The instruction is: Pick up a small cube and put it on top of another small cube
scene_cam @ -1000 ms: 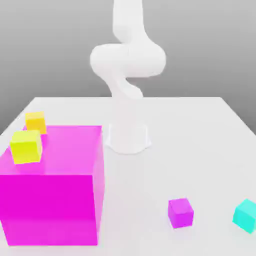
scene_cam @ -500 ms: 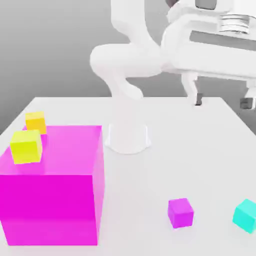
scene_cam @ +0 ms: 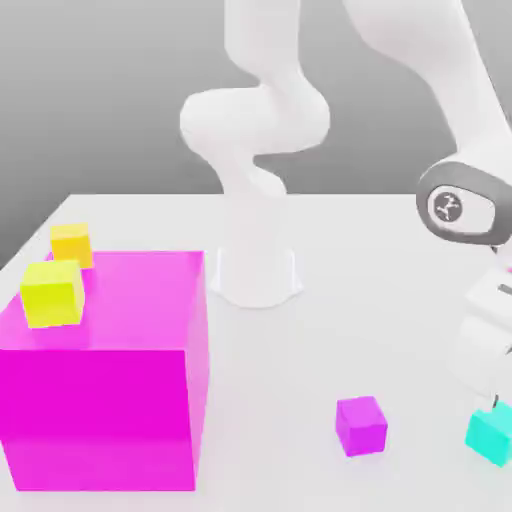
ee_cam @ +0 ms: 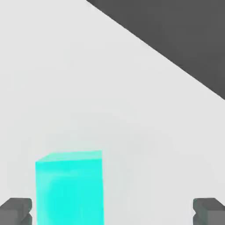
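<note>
The small cyan cube (scene_cam: 490,436) rests on the white table near the front edge, at the exterior view's right. My gripper (scene_cam: 497,404) hangs just over it, the hand and wrist coming down from above. In the hand view the gripper (ee_cam: 112,213) is open, with both dark fingertips (ee_cam: 16,211) spread wide. The cyan cube (ee_cam: 70,186) lies between them, nearer to one finger, and neither touches it. The small magenta cube (scene_cam: 361,425) sits on the table to the exterior view's left of the cyan one, a short gap apart.
A large magenta block (scene_cam: 105,380) fills the front left, with a yellow-green cube (scene_cam: 52,292) on top. An orange-yellow cube (scene_cam: 72,243) sits behind it. The arm's white base (scene_cam: 255,272) stands mid-table. The table's edge (ee_cam: 158,52) runs near the cyan cube.
The arm has swung down from high on the exterior view's right until the hand hangs just above the cyan cube. The fingers stayed open. No cube has moved.
</note>
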Tool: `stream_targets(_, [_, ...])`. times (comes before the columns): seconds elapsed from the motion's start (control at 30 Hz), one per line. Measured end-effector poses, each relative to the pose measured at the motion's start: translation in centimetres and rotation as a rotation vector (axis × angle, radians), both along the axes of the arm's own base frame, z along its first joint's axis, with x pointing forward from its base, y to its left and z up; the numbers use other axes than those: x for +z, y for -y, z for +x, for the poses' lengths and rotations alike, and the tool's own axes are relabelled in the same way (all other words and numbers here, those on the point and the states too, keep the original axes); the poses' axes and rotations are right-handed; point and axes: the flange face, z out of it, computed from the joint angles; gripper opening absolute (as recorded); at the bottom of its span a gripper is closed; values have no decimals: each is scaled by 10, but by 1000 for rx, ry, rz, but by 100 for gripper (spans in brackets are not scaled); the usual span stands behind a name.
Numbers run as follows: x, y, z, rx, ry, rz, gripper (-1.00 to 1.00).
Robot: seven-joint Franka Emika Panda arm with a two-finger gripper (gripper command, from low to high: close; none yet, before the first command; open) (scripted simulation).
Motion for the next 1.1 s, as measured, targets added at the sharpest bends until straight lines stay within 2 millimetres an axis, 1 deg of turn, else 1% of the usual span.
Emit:
stream_targets(0.07, [-28,-2,-2,3,-5,2,0])
stream_targets(0.1, [-43,-2,-3,5,-6,1,-100])
stream_targets(0.27, [-42,-2,-3,4,-5,1,-100])
stream_targets(0.3, [-50,-2,-3,6,-6,1,-100])
stream_targets(0.33, [-46,-2,-3,5,-6,1,-100])
stream_targets(0.37, [-37,-2,-3,5,-6,2,-100])
stream_targets(0.47, [1,-2,-3,5,-6,1,-100])
stream_targets(0.5, [8,3,-3,15,-6,-6,-100])
stream_targets(0.8, [31,84,1,158,-3,-74,-100])
stream_targets(0.97, [47,130,-2,222,-6,-64,-100])
stream_targets(1.1, [60,163,-8,274,-9,-30,-100])
